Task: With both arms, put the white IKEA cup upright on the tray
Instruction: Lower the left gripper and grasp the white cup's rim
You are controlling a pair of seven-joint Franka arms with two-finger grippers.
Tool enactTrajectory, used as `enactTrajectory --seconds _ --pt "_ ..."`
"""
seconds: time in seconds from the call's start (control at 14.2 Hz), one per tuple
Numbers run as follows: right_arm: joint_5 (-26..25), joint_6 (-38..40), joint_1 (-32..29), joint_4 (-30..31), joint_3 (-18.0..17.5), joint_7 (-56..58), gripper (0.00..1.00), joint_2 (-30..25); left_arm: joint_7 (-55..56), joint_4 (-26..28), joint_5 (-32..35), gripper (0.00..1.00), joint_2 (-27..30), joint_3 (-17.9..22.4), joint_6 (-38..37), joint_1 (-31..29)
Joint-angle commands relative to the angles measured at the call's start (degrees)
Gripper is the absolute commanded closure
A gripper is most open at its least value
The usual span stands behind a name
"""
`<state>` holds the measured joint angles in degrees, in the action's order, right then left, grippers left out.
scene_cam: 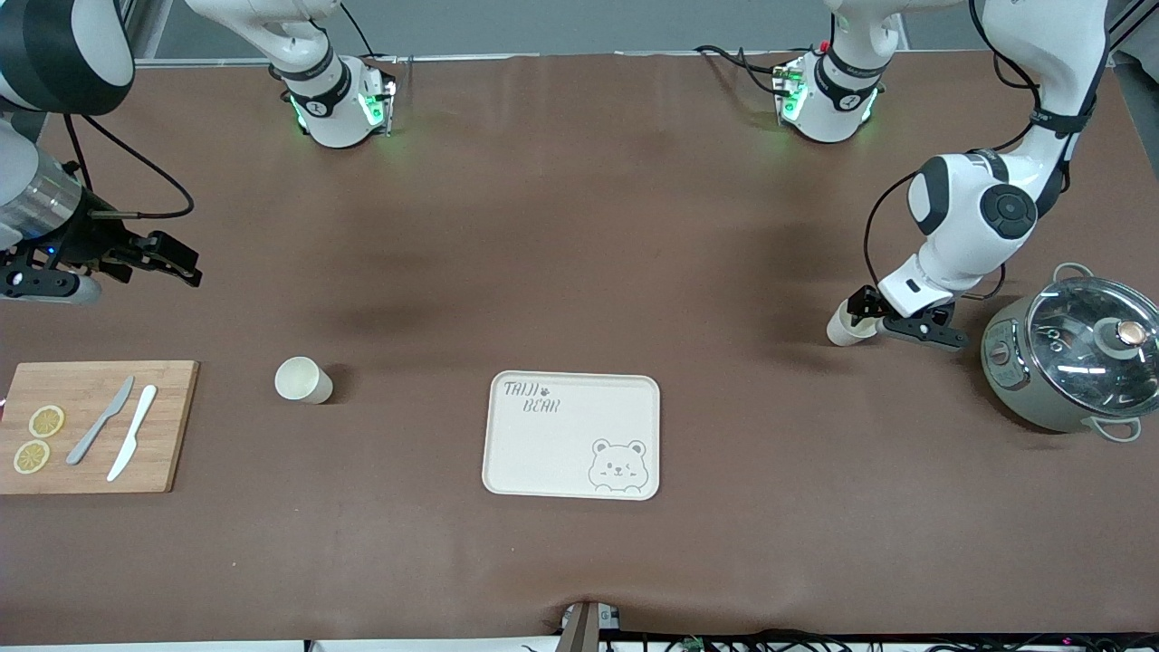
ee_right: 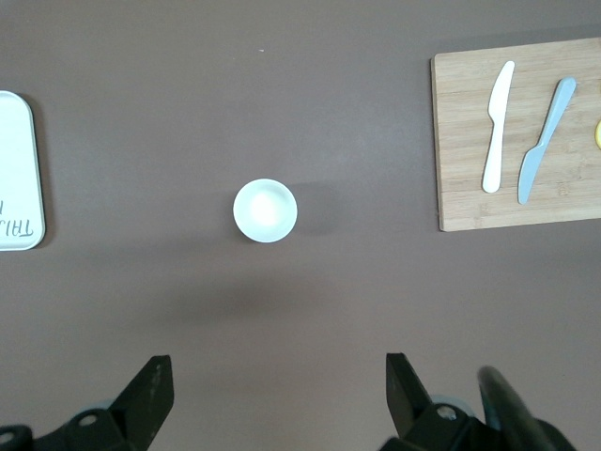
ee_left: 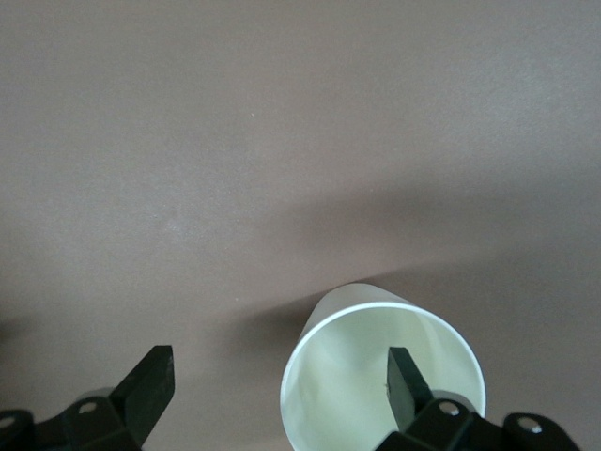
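Jaws: both pairs stand wide open and neither grips anything. The left gripper (scene_cam: 874, 317) is low at the worktop (scene_cam: 579, 226), at a white cup (scene_cam: 848, 324) that sits toward the left arm's end, beside a lidded grey pot (scene_cam: 1073, 358). In the left wrist view one finger (ee_left: 406, 381) appears inside the cup's (ee_left: 383, 371) mouth and the other finger stands clear outside, so the wall lies between the jaws without being pinched. This cup is upright; its mouth faces the wrist camera.

The right gripper (scene_cam: 167, 258) hangs over bare worktop toward the right arm's end, above nothing it could take. A second white cup (scene_cam: 303, 379) stands upright between the wooden cutting board (scene_cam: 95, 426) and the tray (scene_cam: 573, 435); the right wrist view shows it (ee_right: 265, 209) from above, well apart from the jaws. The board carries two knives (scene_cam: 116, 430) and lemon slices (scene_cam: 38, 438).

The tray, cream with a bear face, lies at the middle of the worktop, nearer the front camera than either gripper, and holds nothing.

Step in hand, as a judgement: the left arm's grasp of its cup. The next move calls for closing on the wall, lifting, then carrying the cup to the tray and setting it down mouth up. The right arm would need to descend over its own cup.
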<state>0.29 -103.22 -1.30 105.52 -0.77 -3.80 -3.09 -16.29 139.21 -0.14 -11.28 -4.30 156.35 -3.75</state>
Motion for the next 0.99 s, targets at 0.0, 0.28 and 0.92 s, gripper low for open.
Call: enactTrajectory --seconds 0.0,0.28,0.92 --pt "0.59 1.52 -1.77 -0.76 -0.29 0.11 0.0 -0.07 -0.76 0.62 0.23 0.0 -0.14 -0.18 1.32 -0.38" --pt "-0.64 1.0 -1.25 -0.84 -0.46 1.07 0.0 0.01 -0.85 0.62 0.23 0.0 -2.07 -0.18 3.95 -0.47" --pt "-1.78 0.38 0.33 -0.49 -0.64 0.99 0.0 0.1 -1.21 1.85 0.23 1.0 -1.11 -0.27 5.01 -1.43"
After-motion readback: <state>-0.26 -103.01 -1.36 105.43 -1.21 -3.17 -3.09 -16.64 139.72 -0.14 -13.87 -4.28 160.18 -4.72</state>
